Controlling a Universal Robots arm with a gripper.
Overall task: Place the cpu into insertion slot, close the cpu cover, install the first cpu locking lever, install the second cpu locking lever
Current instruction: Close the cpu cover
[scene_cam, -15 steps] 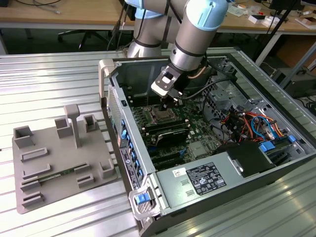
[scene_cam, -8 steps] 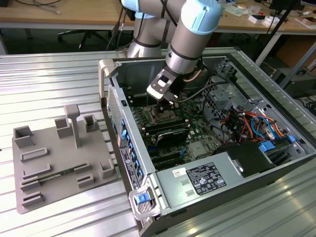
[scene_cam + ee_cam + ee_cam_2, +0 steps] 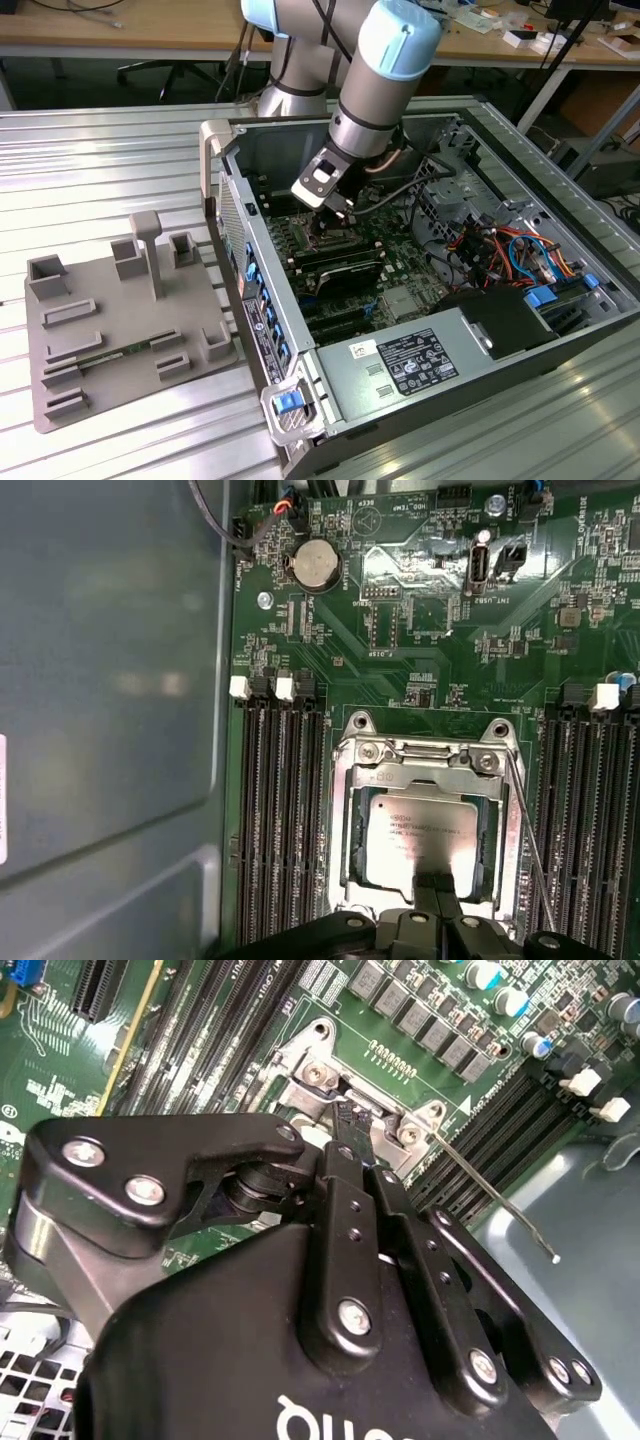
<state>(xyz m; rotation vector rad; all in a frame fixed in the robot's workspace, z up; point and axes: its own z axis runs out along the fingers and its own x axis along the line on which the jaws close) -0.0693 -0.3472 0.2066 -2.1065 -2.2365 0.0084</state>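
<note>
The cpu (image 3: pixel 425 825), a silver-grey square chip, lies flat in the insertion slot (image 3: pixel 335 240), hiding its pin field. The cpu cover (image 3: pixel 350 820), a silver window frame, lies down around the chip. My gripper (image 3: pixel 436 888) is shut, and its black fingertips (image 3: pixel 350 1130) rest at the cover's edge, over the chip's near side. One thin wire locking lever (image 3: pixel 530 850) stands unlatched beside the socket, its free end (image 3: pixel 553 1255) sticking up in the air. In the exterior view the gripper (image 3: pixel 335 205) hangs low inside the open computer case, right above the socket.
Long black memory slots (image 3: pixel 280 820) flank the socket on both sides (image 3: pixel 590 820). A coin cell (image 3: pixel 317 563) sits further along the board. The grey case wall (image 3: pixel 110 680) is close by. A power supply (image 3: pixel 420 360), cable bundles (image 3: pixel 500 250) and a grey fixture plate (image 3: pixel 110 310) are nearby.
</note>
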